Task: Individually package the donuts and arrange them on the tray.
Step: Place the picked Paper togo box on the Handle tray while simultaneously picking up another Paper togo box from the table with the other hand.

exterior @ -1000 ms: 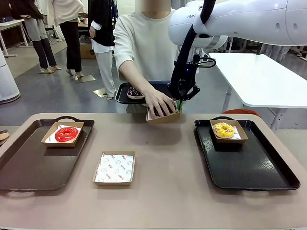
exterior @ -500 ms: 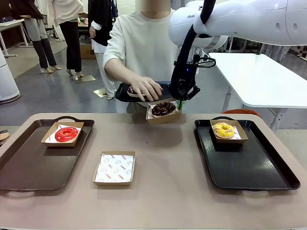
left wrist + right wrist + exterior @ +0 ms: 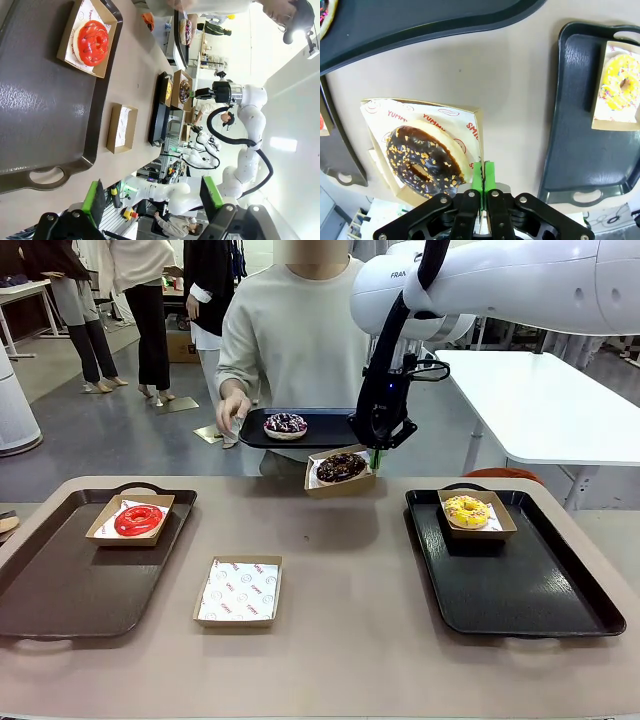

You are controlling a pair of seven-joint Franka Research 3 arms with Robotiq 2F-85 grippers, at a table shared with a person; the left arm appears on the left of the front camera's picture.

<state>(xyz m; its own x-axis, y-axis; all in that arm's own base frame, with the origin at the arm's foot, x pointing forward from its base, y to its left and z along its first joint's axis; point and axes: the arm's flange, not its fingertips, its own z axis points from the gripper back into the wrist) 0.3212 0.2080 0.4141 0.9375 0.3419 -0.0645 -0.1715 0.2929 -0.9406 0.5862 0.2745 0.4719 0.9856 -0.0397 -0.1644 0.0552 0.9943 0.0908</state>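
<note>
Right arm pinches the chocolate donut's box at the table's far edge
Reaching down from above, the right gripper [image 3: 375,454] has its jaws clamped tight on the wall of the paper box [image 3: 325,484] that holds the chocolate donut [image 3: 341,466]; the left gripper [image 3: 153,197] faces the left tray [image 3: 45,100], jaws spread wide, empty; red donut [image 3: 138,519] boxed at that tray's far-right corner, yellow donut [image 3: 466,510] boxed at the right tray's [image 3: 520,590] far edge
</note>
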